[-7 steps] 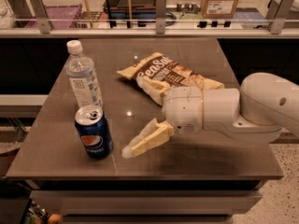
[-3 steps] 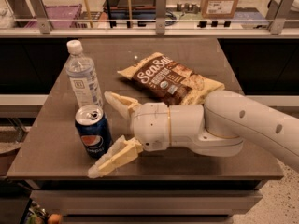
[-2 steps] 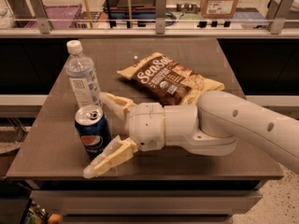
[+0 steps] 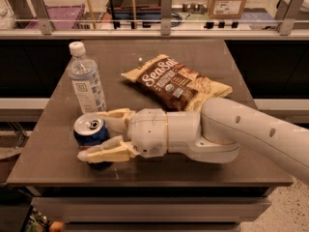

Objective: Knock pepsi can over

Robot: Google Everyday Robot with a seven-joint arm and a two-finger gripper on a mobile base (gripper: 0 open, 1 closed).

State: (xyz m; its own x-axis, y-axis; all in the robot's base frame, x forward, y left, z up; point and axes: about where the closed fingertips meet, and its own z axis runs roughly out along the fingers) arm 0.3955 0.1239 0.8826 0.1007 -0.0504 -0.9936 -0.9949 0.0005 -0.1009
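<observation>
The pepsi can (image 4: 91, 134) is dark blue with a silver top and stands at the front left of the table (image 4: 48, 163). It seems to lean toward the front edge, its top turned to the camera. My gripper (image 4: 92, 136) is open, with the can between its cream fingers. One finger (image 4: 115, 115) lies behind the can and the other (image 4: 104, 152) lies in front of it, low over the table. Both look to be touching or nearly touching the can. The white arm reaches in from the right.
A clear water bottle (image 4: 87, 81) with a white cap stands just behind the can. A brown snack bag (image 4: 176, 83) lies mid-table behind the arm. The table's front edge is close below the can. A railing and shelves run along the back.
My gripper has moved left until its fingers straddle the can. The can's top now faces the camera more, as if it has begun to lean. The bottle and bag have not moved.
</observation>
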